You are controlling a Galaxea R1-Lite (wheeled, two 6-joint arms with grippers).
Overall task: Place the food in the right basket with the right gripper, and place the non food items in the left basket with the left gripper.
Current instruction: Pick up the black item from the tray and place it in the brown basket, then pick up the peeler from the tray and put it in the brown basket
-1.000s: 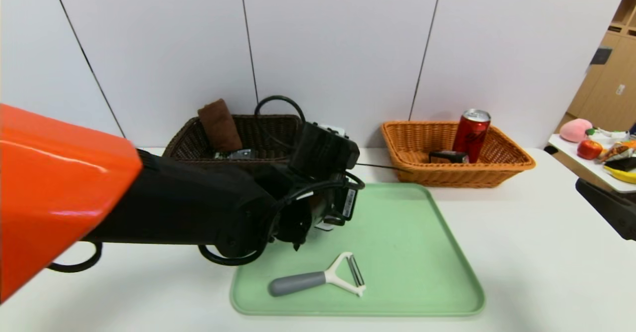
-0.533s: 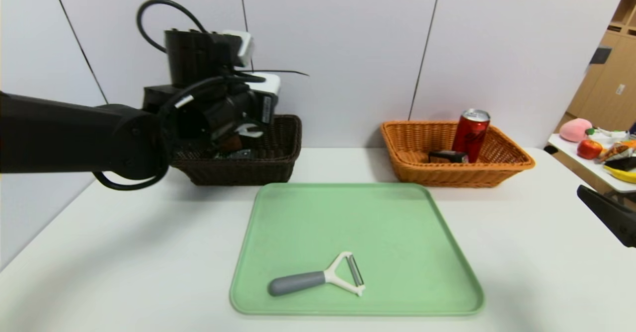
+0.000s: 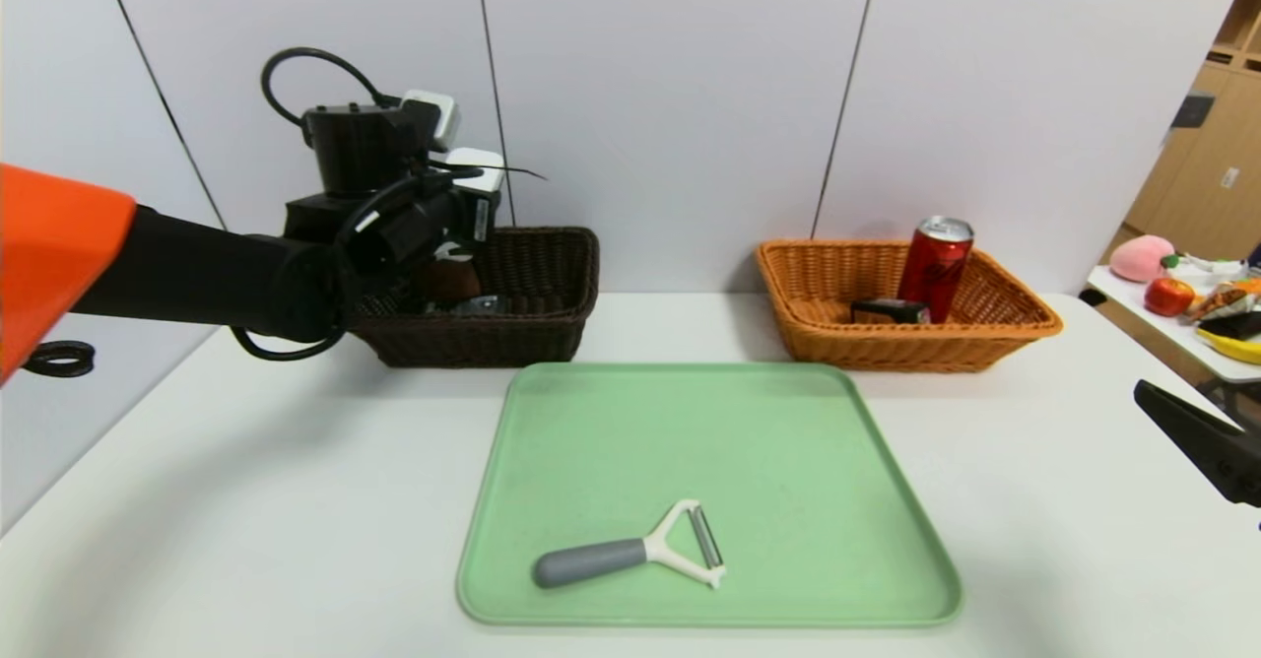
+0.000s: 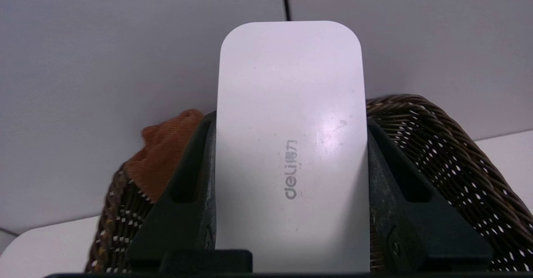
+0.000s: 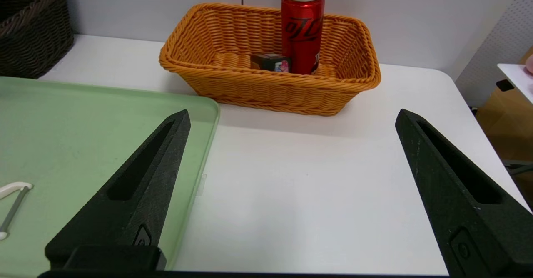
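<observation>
1. Two hands in view: left hand (image 4: 291, 153) is raised above the dark brown left basket (image 3: 537, 289), right hand (image 5: 291, 194) is parked high at the desk's (image 3: 246, 500) right edge.
2. Left hand is clamped on the flat white case (image 4: 289, 145); the fingers (image 4: 187, 203) press both long sides and the case sticks out past the fingertips toward the wall.
3. Below and just behind the left hand, the brown towel (image 4: 164, 153) leans upright inside the left basket; head view shows more items on the basket floor under the hand, too hidden to name.
4. Right hand is spread wide with nothing between its fingers (image 5: 137, 194), hovering well above the bare desk.
5. Straight ahead of the right hand sits the orange right basket (image 5: 233, 78), well apart from the fingertips.
6. Food is in that basket: red can (image 5: 302, 28) stands upright near the back, small black box (image 5: 270, 61) lies touching or just beside the can's base.
7. Green tray (image 3: 788, 441) lies to the inner side of the right hand, its edge just beside the inner finger.
8. Peeler (image 3: 630, 552) lies flat on the tray's near part, well apart from both hands, grey handle pointing toward the left-hand side.
</observation>
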